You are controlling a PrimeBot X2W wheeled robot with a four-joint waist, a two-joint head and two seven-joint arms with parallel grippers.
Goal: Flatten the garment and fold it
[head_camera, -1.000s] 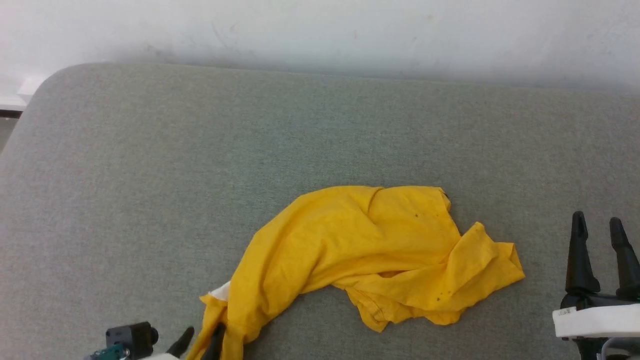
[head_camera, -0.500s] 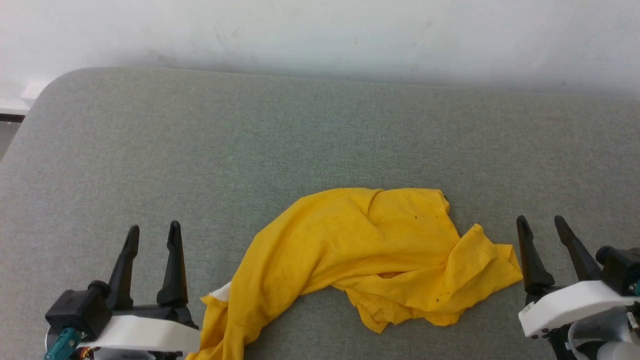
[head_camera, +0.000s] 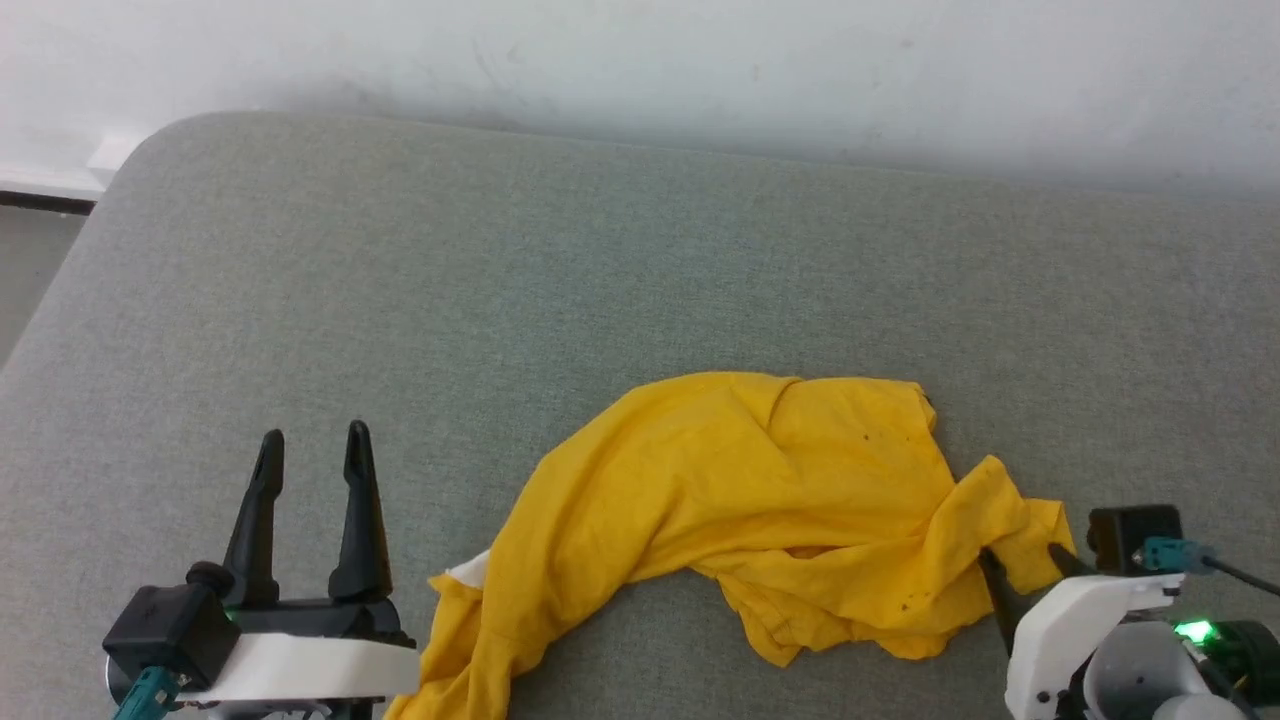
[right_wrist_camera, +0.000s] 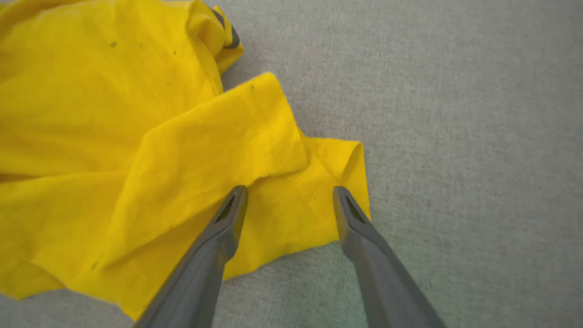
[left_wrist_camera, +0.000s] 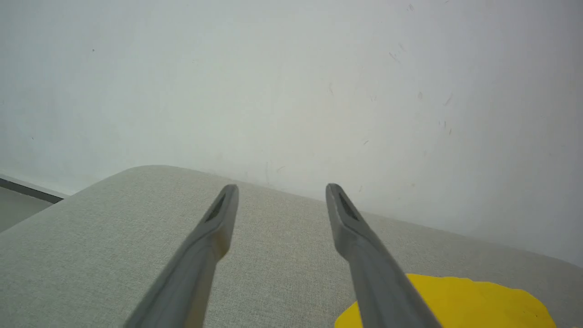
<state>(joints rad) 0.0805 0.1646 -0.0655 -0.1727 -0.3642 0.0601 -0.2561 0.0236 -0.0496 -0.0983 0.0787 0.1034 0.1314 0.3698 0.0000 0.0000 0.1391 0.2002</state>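
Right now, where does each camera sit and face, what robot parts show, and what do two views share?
Head view: on the head, facing down at the yellow T-shirt on grey upholstery; left pincer, right pincer show.
Left wrist view: that wrist, along its fingers toward the white wall.
Right wrist view: that wrist, past its fingers onto a T-shirt corner.
All share the T-shirt.

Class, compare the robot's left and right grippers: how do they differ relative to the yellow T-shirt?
The left gripper is over bare grey cushion beside the T-shirt; the right gripper is over its corner. The left points toward the wall, the right down at cloth. Both have open jaws, holding nothing.
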